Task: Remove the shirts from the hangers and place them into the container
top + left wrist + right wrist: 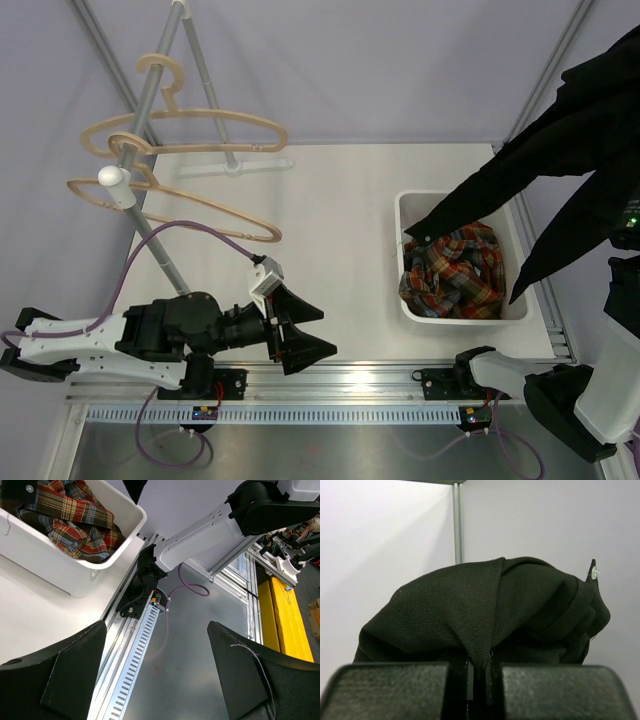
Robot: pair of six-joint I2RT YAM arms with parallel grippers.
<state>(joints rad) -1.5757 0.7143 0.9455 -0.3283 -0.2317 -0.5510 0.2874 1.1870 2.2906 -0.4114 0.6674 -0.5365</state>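
Right gripper [479, 680] clamping the black shirt [580, 120], upper right.
Shirt is trailing down-left above the container [440, 205]; left gripper [305, 332] gaping, empty, farther.

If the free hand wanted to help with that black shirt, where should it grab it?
Probably the low tail of the black shirt, which reaches down over the basket. The left hand is open and could come at it from its left, over the table. The right hand pinches the bunched top.
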